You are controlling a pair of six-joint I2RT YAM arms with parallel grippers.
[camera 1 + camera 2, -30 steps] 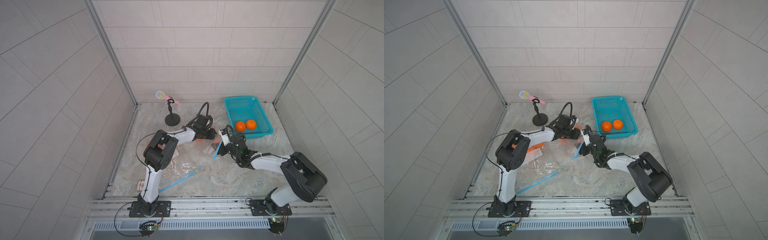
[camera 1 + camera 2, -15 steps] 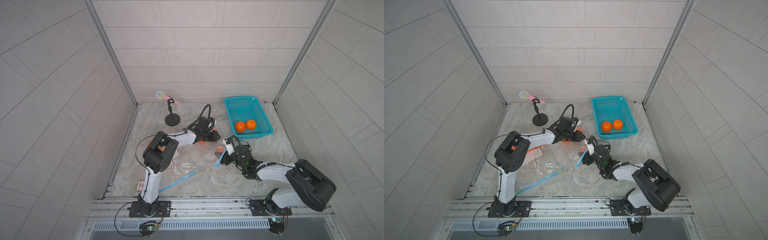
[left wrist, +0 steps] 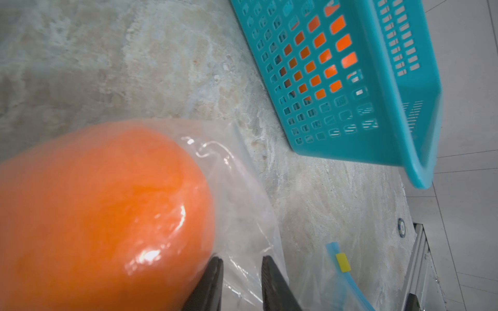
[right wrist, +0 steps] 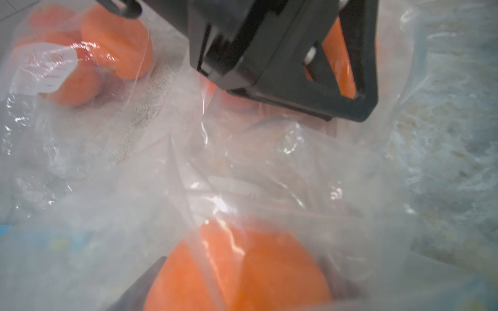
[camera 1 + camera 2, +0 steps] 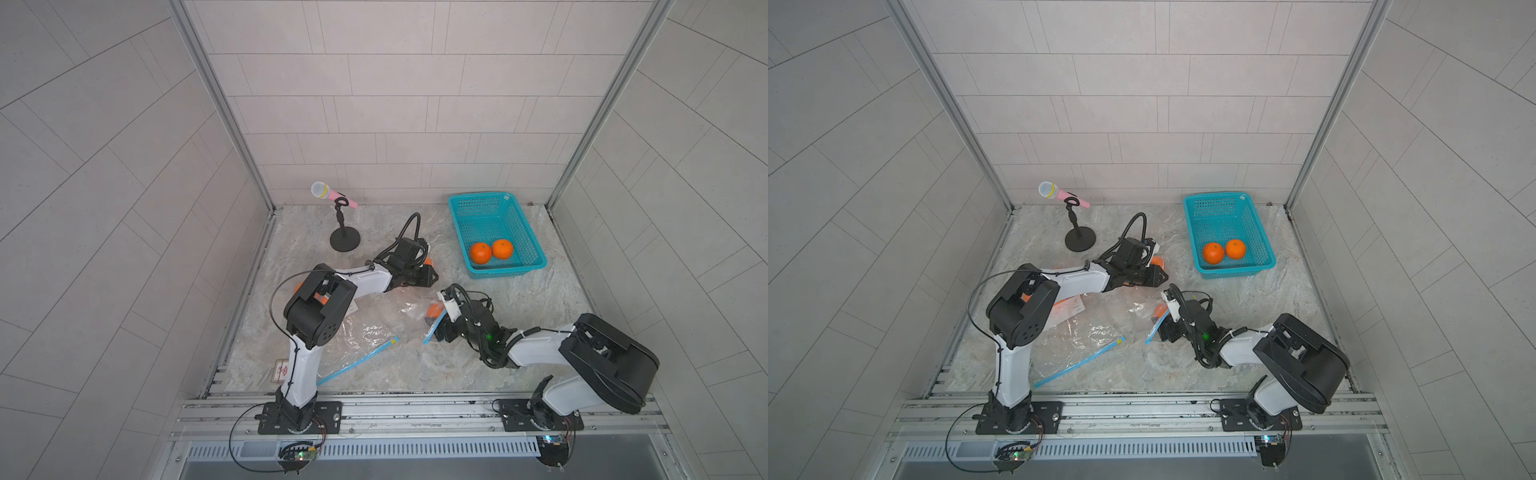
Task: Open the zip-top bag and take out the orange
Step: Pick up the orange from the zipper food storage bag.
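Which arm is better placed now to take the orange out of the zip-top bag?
Right. In its wrist view the orange lies between the open jaws of the right tool, under film of the zip-top bag. The left tool only grips bag film beside another orange.

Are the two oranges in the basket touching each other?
Touching. Both top views show the nearer orange pressed against the farther orange in the basket, with no gap.

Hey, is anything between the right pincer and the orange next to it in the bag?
Yes: clear film. In the right wrist view the orange sits between the fingers of the right pincer, but a sheet of the zip-top bag drapes over it. Whether the fingers are inside the bag is unclear.
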